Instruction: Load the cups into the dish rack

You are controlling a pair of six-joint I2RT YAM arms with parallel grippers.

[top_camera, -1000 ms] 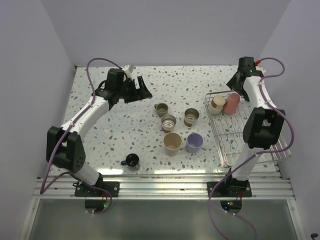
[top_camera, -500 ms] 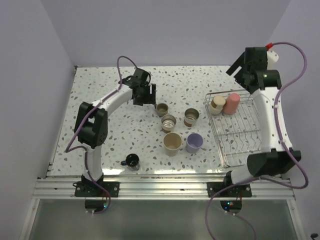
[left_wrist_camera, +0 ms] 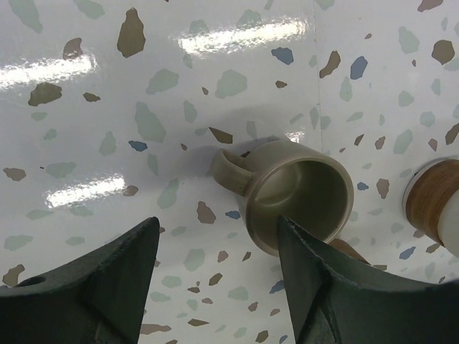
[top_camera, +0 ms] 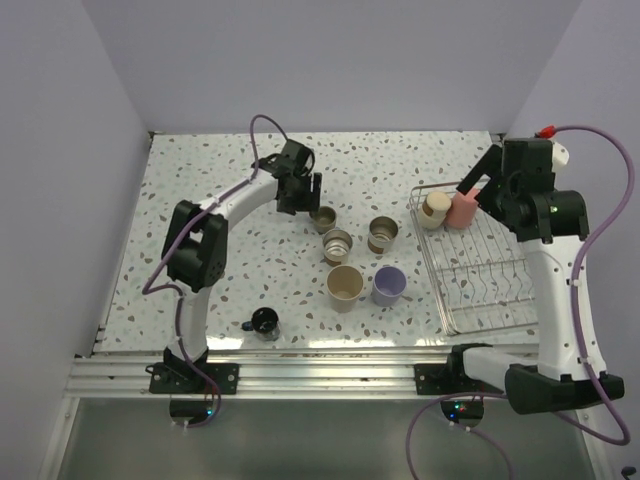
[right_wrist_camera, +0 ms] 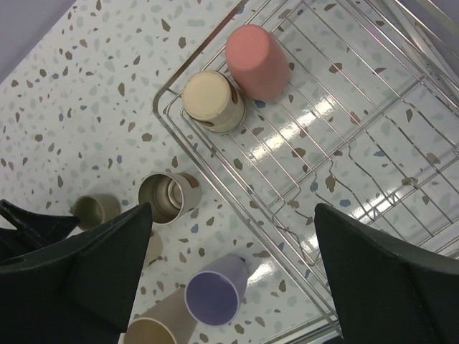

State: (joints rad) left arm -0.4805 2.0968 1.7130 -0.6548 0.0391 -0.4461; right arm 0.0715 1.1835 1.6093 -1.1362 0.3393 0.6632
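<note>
Dark blue mug: well left of dish rack. L gripper jaws apart, gripping nothing, poised over empty olive handled mug. Steel cups, tan cup, lavender cup upright btwn that mug & rack. Rack's far-left corner holds beige cup & pink cup, touching. R gripper spread wide above rack, empty.

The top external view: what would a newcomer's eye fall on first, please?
A pink cup and a cream cup sit in the far corner of the wire dish rack on the right. Five cups cluster at the table's middle, the left arm's open jaws close to the tan mug. A small dark mug stands alone near the front edge.
</note>
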